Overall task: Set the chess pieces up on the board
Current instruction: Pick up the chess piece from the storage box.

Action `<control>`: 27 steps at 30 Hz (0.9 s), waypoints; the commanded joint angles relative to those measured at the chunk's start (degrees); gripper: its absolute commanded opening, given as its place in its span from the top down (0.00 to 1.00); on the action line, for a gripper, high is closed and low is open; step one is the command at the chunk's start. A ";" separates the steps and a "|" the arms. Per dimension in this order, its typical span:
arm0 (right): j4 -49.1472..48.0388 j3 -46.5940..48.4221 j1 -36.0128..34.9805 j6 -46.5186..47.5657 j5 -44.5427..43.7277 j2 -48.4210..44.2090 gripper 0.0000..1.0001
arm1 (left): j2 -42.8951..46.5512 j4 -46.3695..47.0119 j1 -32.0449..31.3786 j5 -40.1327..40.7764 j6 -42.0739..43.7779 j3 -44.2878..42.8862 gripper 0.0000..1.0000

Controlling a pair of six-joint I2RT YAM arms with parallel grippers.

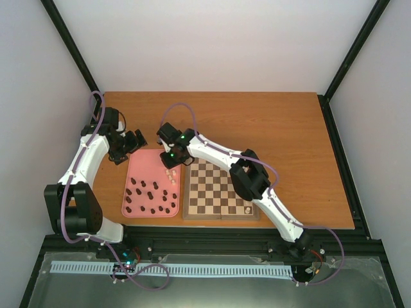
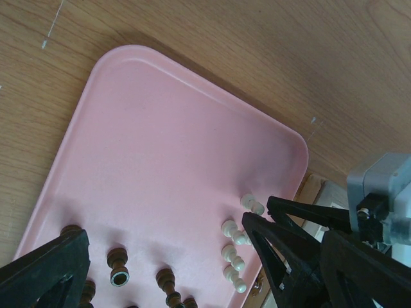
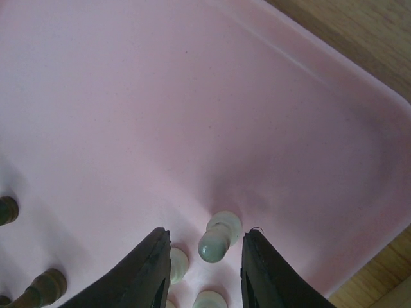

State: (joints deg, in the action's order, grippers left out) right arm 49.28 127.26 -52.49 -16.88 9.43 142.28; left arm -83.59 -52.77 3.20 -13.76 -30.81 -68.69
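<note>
Even daylight, soft shadows (wrist close-ups blurred)

Left hand (image 2: pixel 205 273) and right hand (image 3: pixel 204 256) hover, fingers parted.

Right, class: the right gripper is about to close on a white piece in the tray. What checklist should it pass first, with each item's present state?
1. Right gripper open: ok, jaws apart.
2. White piece between the jaws: ok; it stands upright on the tray.
3. Neighbours clear of the jaws: not ok; a neighbour piece sits close by one finger.
4. Left gripper out of the way: ok; open, at the tray's far corner.
5. Board has free squares: ok; only a lone piece shows on it.
6. Fingertips low enough to grip: cannot tell.
</note>
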 commanded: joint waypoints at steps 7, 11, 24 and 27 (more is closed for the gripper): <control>1.02 2.73 -0.27 0.61 -1.08 2.29 0.75 | 1.28 -0.13 -0.13 -0.22 0.92 -0.55 0.00; 0.83 2.96 -0.27 0.63 -1.28 2.27 0.82 | 1.24 -0.23 -0.13 -0.13 1.01 -0.73 0.00; 0.82 2.99 -0.04 3.40 -7.06 -3.36 0.97 | 1.38 -0.33 -0.13 0.09 1.10 -1.10 0.00; 1.17 1.42 0.69 3.15 -8.54 -7.72 0.97 | 1.28 -0.31 -0.13 0.05 1.10 -1.23 0.00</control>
State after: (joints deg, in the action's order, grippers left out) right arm 50.30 129.05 -52.38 -14.61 4.69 142.87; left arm -83.59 -52.80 3.20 -13.72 -30.79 -68.69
